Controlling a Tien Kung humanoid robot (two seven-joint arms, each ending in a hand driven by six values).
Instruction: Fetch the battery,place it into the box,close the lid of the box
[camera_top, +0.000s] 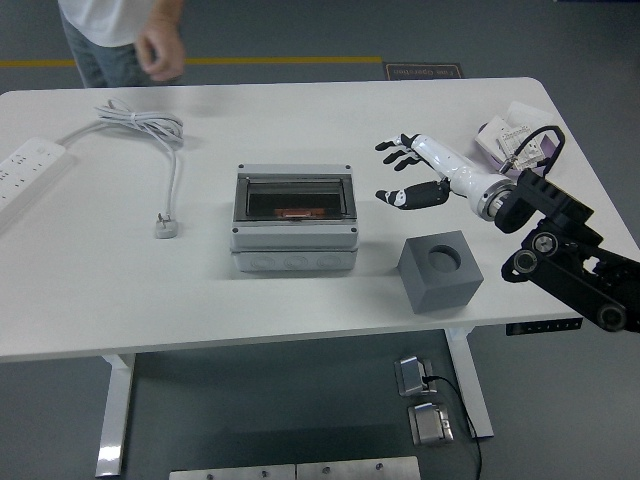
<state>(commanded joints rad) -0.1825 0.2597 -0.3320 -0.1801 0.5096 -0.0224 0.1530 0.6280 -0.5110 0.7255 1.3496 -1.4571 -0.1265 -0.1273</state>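
The right hand (408, 172) hovers empty, fingers spread, beside the closed box (294, 220); task looks complete, only retreat remains.

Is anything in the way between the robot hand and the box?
No. The robot hand hangs open just right of the box, with only bare table between them. The lid is down, with something orange showing through it.

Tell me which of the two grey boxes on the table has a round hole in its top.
The small grey cube, near the table's front edge; the larger grey box left of it has a flat dark window lid instead.
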